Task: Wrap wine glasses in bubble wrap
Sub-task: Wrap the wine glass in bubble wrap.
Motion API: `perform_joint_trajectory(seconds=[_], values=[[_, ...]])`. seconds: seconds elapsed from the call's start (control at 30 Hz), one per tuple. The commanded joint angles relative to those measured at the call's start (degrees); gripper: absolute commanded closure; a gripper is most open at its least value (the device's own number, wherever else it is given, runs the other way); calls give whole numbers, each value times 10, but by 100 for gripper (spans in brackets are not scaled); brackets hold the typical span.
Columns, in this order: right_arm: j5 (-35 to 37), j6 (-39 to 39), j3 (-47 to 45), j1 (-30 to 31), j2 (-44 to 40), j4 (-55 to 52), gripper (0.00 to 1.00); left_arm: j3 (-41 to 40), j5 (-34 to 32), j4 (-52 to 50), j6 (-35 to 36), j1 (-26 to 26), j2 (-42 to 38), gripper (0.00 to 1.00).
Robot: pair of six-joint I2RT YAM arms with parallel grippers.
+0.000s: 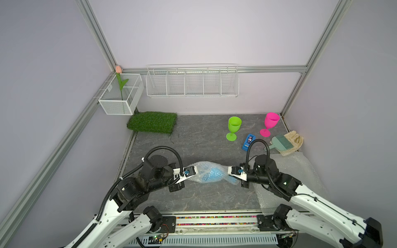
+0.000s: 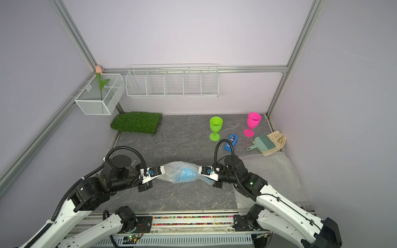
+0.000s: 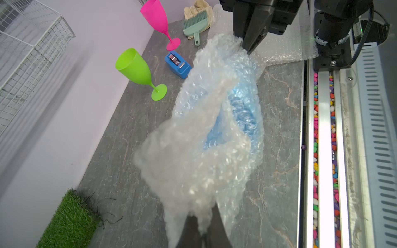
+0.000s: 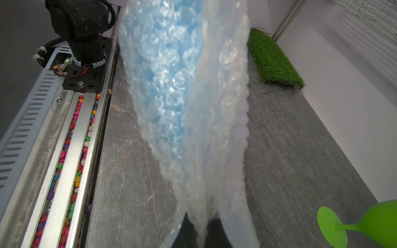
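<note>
Illumination is bright, even and diffuse; shadows are soft. In both wrist views, the bubble wrap (image 3: 189,176) (image 4: 204,171) nearest the lens is blurred. The aluminium rail (image 3: 326,128) glares white.

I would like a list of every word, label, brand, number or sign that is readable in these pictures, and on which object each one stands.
No text can be read in any view.
blue tape dispenser: no brand or label on the sides that show.
white tag on the mesh basket: too small to read.
circuit board at the front rail: too small to read.
</note>
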Motion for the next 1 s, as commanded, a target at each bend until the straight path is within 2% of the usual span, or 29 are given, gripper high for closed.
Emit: perform_joint_trajectory(seconds=[0.0, 0.17, 0.33, 0.6, 0.77, 0.97], values=[[-28, 30, -31, 0, 38, 93, 93, 37, 15, -25, 16, 3, 4, 100], [-51, 76, -66, 19, 145, 273, 93, 79, 19, -59, 28, 3, 59, 100], [-56, 97, -73, 46, 286, 437, 93, 114, 29, -87, 38, 3, 117, 100], [-74, 137, -115, 46, 443, 682, 93, 157, 45, -99, 42, 3, 181, 100], [-77, 135, -148, 33, 477, 734, 93, 202, 35, -145, 32, 2, 257, 100], [-93, 140, -159, 20, 482, 748, 93, 155, 20, -123, 28, 1, 312, 100]])
